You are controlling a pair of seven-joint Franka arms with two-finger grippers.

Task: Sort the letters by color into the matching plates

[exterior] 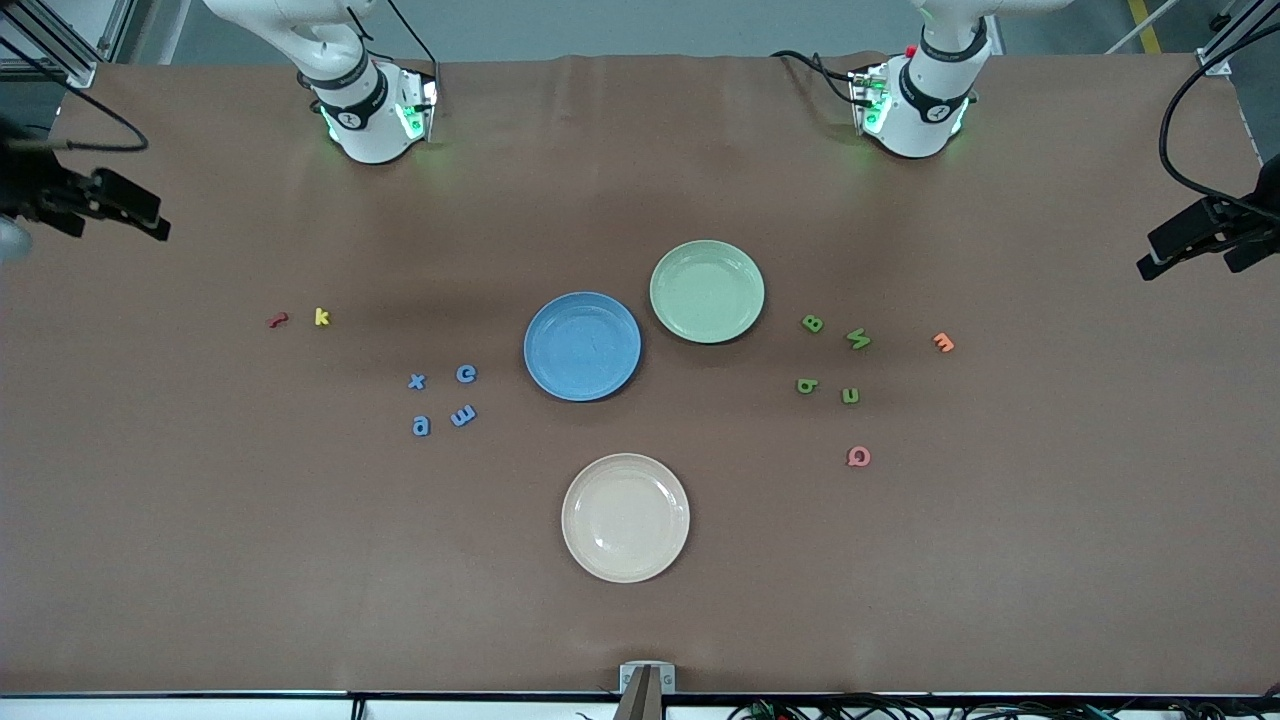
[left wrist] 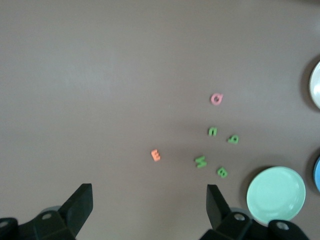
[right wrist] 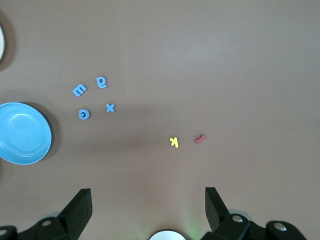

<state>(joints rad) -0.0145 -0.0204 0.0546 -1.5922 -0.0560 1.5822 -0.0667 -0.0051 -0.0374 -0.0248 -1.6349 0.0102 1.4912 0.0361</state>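
Left tool (left wrist: 149, 202) over bare table | right tool (right wrist: 148, 205) over bare table

Both pincers hang wide open over bare brown surface (exterior: 200, 560). The blue letters (exterior: 441, 399) and green letters (exterior: 830, 360) have room around them; the plates sit mid-surface.

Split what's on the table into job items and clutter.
Job: blue letters, green letters, blue plate, green plate.
Clutter: cream plate, red letter, yellow k, orange letter, pink letter.
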